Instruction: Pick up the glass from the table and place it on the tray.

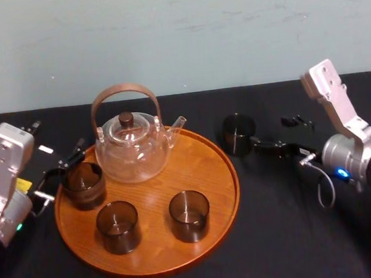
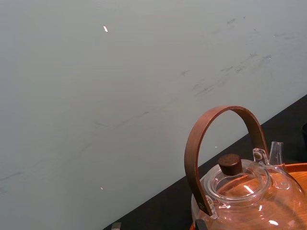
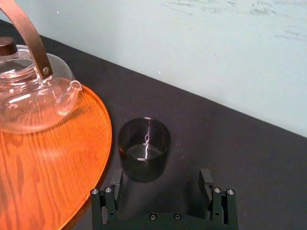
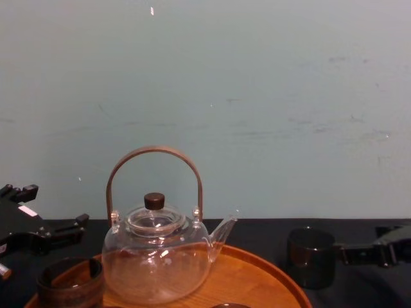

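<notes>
Treat the glass, on the tabletop just off the right rim of the tray, as light, stiff, slick, breakable; pinch mid-wall with the wide-open, empty jaws of the right gripper, leaving the left gripper spread, idle, near the left edge.

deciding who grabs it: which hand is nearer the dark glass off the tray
Right. The right hand is open just short of the glass; the left hand is at the opposite edge of the tray.

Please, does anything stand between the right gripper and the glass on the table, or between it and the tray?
Nothing visible does. The open right gripper has the glass just ahead of it. The tray rim lies beside the glass, bare there, clear of the teapot. The left gripper sits at the tray's left.
</notes>
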